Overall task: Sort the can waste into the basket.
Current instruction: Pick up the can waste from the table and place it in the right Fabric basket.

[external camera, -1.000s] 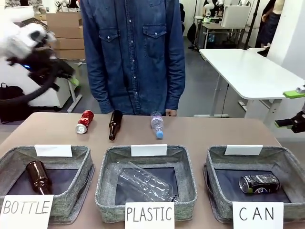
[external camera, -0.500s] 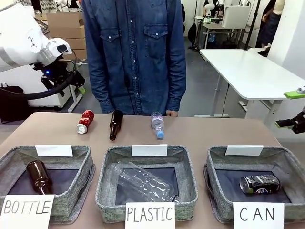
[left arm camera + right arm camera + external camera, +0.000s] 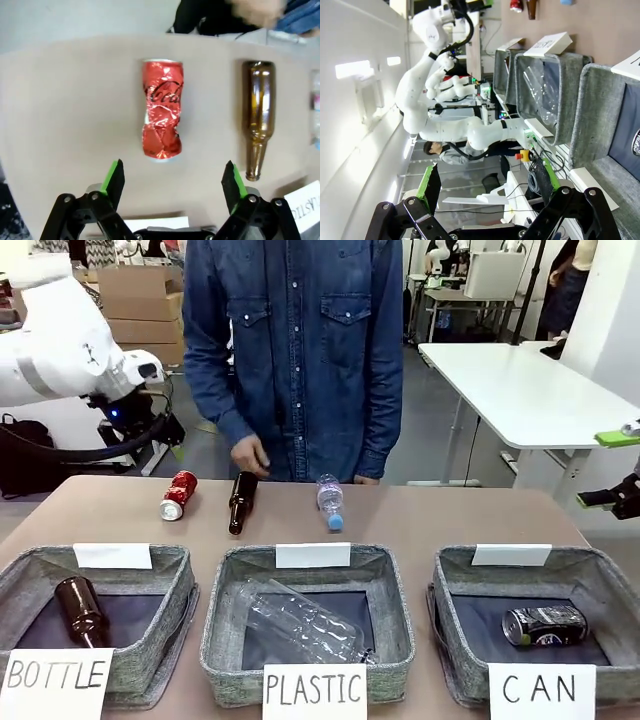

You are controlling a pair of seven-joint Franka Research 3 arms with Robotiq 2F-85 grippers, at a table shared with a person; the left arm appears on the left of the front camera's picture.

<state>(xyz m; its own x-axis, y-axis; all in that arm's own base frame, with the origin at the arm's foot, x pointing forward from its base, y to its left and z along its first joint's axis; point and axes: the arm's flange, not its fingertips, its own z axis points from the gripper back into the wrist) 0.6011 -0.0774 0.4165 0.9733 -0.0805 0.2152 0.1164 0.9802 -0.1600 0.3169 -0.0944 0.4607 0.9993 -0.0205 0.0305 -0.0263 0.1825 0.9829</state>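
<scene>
While both hands stand released, jaws wide apart and nothing between them, the task's things lie in two separate places. Nearest, along the bottom of the front view, three grey baskets sit in a row behind white signs. At lower right the basket (image 3: 590,560) signed "CAN" (image 3: 540,690) holds the black-and-silver can (image 3: 543,624), which lies on its side on the dark bottom, toward the right wall. A blank white tag (image 3: 511,554) stands on its far rim. The middle basket (image 3: 225,585) holds a large clear bottle (image 3: 300,625) lying slantwise, and the lower-left basket (image 3: 172,562) holds a brown bottle (image 3: 80,610). Beyond them on the tabletop (image 3: 450,518), left of centre, the red can (image 3: 179,495) lies on its side, crumpled, well apart from its basket. Just to its right lie a brown glass bottle (image 3: 240,502) and then a small clear plastic bottle (image 3: 330,502). The left hand (image 3: 172,172) looks down on the red can, which lies beyond its green fingertips and between their lines, untouched. The right hand (image 3: 488,172) hangs at the right edge of the front view, off the tabletop's side and far from both cans. At the far side a person in a denim shirt (image 3: 300,340) stands with one of their own hands (image 3: 248,455) above the brown glass bottle.
</scene>
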